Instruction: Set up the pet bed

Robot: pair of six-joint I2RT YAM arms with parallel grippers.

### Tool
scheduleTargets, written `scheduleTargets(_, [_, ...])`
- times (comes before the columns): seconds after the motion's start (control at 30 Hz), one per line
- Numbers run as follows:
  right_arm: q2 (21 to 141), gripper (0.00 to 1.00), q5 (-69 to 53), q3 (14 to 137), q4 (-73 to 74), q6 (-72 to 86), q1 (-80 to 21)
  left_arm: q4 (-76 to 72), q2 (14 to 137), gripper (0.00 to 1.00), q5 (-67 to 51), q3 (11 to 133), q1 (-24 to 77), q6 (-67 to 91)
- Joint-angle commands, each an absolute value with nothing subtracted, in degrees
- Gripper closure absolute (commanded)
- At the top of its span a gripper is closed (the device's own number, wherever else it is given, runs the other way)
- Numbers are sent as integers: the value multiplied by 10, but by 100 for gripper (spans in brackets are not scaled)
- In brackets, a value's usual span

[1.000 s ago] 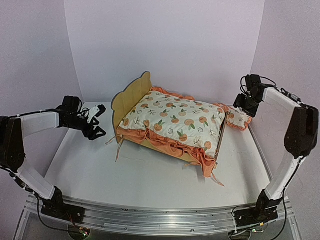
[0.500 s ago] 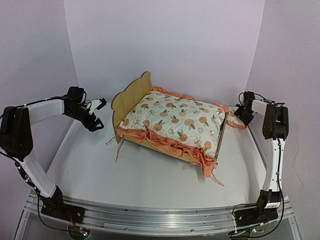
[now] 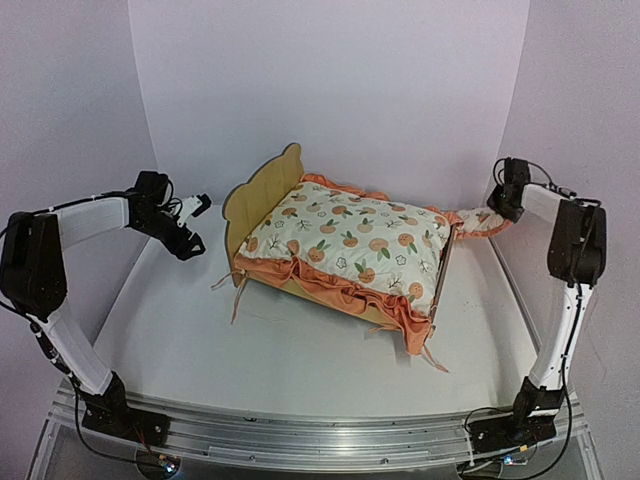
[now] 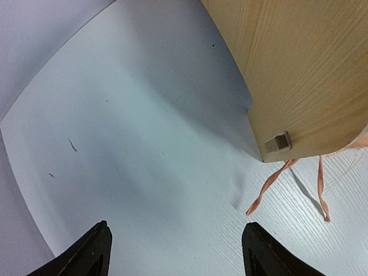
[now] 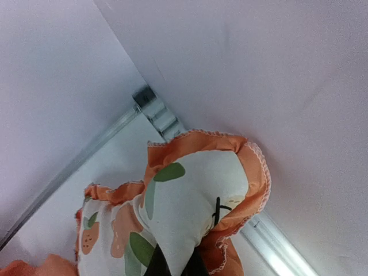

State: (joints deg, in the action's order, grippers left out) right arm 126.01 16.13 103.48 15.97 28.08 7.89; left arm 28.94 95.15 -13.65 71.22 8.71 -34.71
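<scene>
The pet bed [image 3: 258,195], a light plywood frame with a scalloped headboard, stands mid-table with the orange-ruffled fruit-print mattress cushion [image 3: 350,235] lying on it. Past its footboard, by the right wall, the small matching pillow [image 3: 478,221] hangs pinched by one corner in my right gripper [image 3: 503,208]. In the right wrist view the pillow [image 5: 195,201] bulges above the shut right gripper [image 5: 175,269]. My left gripper [image 3: 200,228] hovers left of the headboard, open and empty. The left wrist view shows the left gripper [image 4: 175,256] over bare table, with the headboard [image 4: 299,75] at upper right.
Thin orange tie strings [image 4: 270,190] trail on the table from the headboard's lower corner. More ties [image 3: 432,358] lie near the footboard's front corner. White walls close in the back and sides, and a metal rail [image 5: 152,112] runs along the wall behind the pillow.
My right gripper came down to the pillow, shut on its corner and raised it toward the right wall. The left arm drew back toward the rear earlier and is still moving.
</scene>
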Motion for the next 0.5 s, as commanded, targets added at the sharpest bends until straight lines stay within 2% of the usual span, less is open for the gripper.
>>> scheduleTargets(0.0, [1081,100,221,1072,92,101,57,232,898,20,-116,743,88,-315])
scheduleTargets(0.2, [992,100,75,1055,51,-93,-59,184,857,20,-124,768,89,-292])
scheduleTargets(0.3, [974,100,-66,1048,52,-95,-117,151,835,19,-167,794,88,-280])
scheduleTargets(0.47, [992,100,-160,1068,72,-86,-205,126,819,17,-256,841,137,-278])
